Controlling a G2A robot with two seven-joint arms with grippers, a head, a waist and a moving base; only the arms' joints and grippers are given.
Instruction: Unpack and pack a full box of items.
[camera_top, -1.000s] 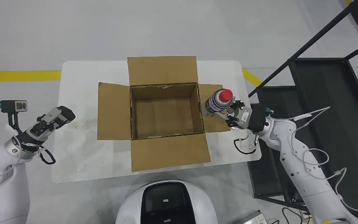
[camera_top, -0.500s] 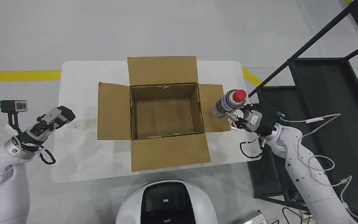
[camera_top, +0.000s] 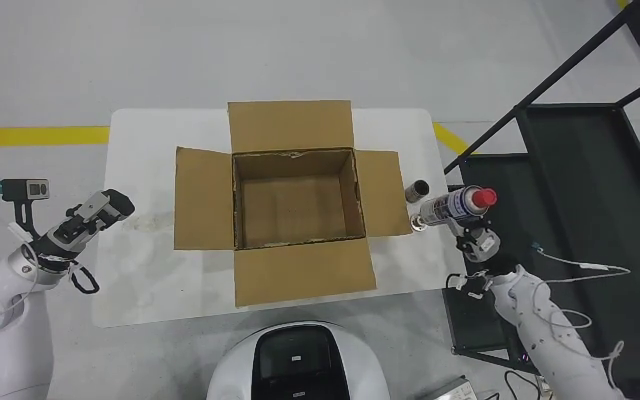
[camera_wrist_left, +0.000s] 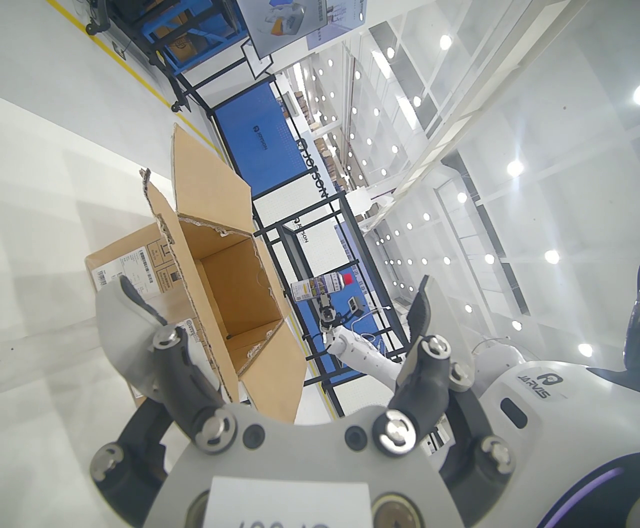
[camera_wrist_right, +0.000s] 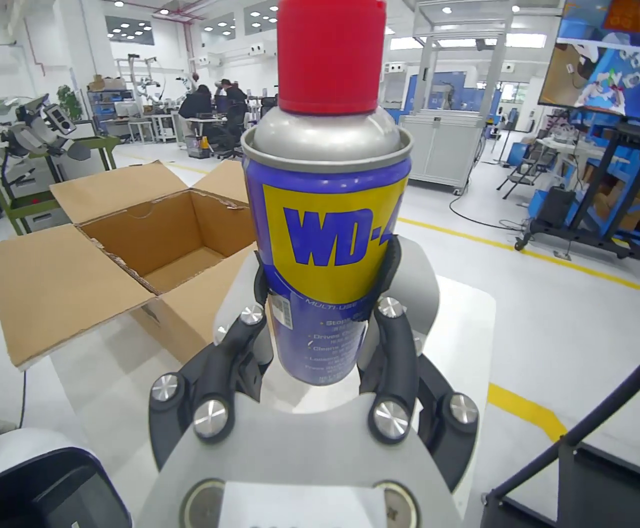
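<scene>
Right gripper (camera_wrist_right: 327, 275) pinches the spray can (camera_wrist_right: 327, 200) low on its body, at the table's (camera_top: 150, 150) right edge, right of the open box (camera_top: 296, 152). Left gripper (camera_wrist_left: 272, 292) has its fingers spread, left of the box. Risk: the top-heavy can slips and drops off the edge.

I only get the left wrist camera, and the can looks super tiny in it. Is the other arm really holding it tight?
Observer: Yes. In the right wrist view the right gripper is shut on the spray can, with a finger on each side of its lower half.
Operator: Is it over the table?
Observer: Barely. From the top view it is held at the right edge of the table, past the right flap of the cardboard box.
Operator: Is anything hiding behind the box?
Observer: Yes, a small dark-topped object is on the table beside that flap.
</scene>
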